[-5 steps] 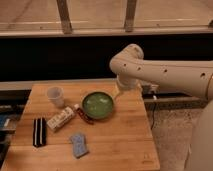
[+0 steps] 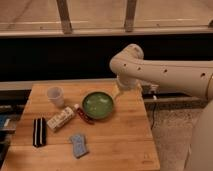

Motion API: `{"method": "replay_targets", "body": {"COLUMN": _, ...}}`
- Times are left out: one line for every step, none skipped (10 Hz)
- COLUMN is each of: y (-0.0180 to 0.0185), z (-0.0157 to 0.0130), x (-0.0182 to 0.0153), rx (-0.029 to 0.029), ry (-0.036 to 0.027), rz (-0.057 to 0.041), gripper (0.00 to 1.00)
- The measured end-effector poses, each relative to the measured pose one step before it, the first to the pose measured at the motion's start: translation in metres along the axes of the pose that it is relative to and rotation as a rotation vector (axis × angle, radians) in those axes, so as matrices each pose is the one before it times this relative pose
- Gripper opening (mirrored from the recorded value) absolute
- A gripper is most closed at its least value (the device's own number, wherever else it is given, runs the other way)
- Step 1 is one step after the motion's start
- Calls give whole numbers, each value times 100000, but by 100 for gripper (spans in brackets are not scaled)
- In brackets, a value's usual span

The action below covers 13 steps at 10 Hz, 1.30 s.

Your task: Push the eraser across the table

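Observation:
The eraser (image 2: pixel 39 131), a small black block with pale lengthwise stripes, lies near the front left edge of the wooden table (image 2: pixel 125 140). My white arm reaches in from the right and bends down over the table's back right part. The gripper (image 2: pixel 119 92) hangs just beyond the right rim of a green bowl, far to the right of the eraser and not touching it.
A green bowl (image 2: pixel 98 105) sits mid-table. A clear plastic cup (image 2: pixel 55 96) stands at the back left. A white printed carton (image 2: pixel 61 118) lies right of the eraser, with a small red item (image 2: pixel 84 116) beside it. A blue-grey pad (image 2: pixel 79 145) lies near the front.

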Motion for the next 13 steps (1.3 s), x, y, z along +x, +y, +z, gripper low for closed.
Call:
{"method": "replay_targets", "body": {"y": -2, "z": 4, "x": 3, "rx": 0, "ry": 8, "rz": 4, "gripper": 80}}
{"method": "replay_targets", "body": {"y": 3, "z": -2, "x": -3, "rx": -5, "ry": -8, "rz": 3, "gripper": 80}}
{"method": "replay_targets", "body": {"y": -2, "z": -1, "x": -1, "rx": 4, "ry": -1, "rz": -3, "gripper": 80}}
{"method": "replay_targets", "body": {"y": 1, "z": -3, "x": -1, "rx": -2, "ry": -4, "rz": -2, "gripper": 80}}
{"method": "replay_targets", "body": {"y": -3, "z": -7, "x": -2, "rx": 6, "ry": -14, "rz": 3, "gripper": 80}}
{"method": "replay_targets", "body": {"y": 0, "z": -5, "x": -2, "rx": 0, "ry": -8, "rz": 1, "gripper": 80}}
{"method": "replay_targets", "body": {"y": 0, "z": -2, "x": -2, "rx": 2, "ry": -4, "rz": -2, "gripper": 80}}
{"method": "replay_targets", "body": {"y": 0, "z": 0, "x": 1, "rx": -1, "ry": 3, "rz": 3, "gripper": 80}}
{"method": "replay_targets", "body": {"y": -3, "z": 0, "x": 1, "rx": 2, "ry": -2, "rz": 4, "gripper": 79}}
{"method": "replay_targets", "body": {"y": 3, "z": -2, "x": -1, "rx": -4, "ry": -1, "rz": -5, "gripper": 74}}
{"method": "replay_targets", "body": {"y": -1, "z": -1, "x": -2, "rx": 0, "ry": -5, "rz": -1, "gripper": 62}}
{"method": "replay_targets", "body": {"y": 0, "z": 2, "x": 1, "rx": 2, "ry": 3, "rz": -1, "gripper": 54}}
{"method": "replay_targets", "body": {"y": 1, "z": -3, "x": -2, "rx": -2, "ry": -3, "rz": 4, "gripper": 42}}
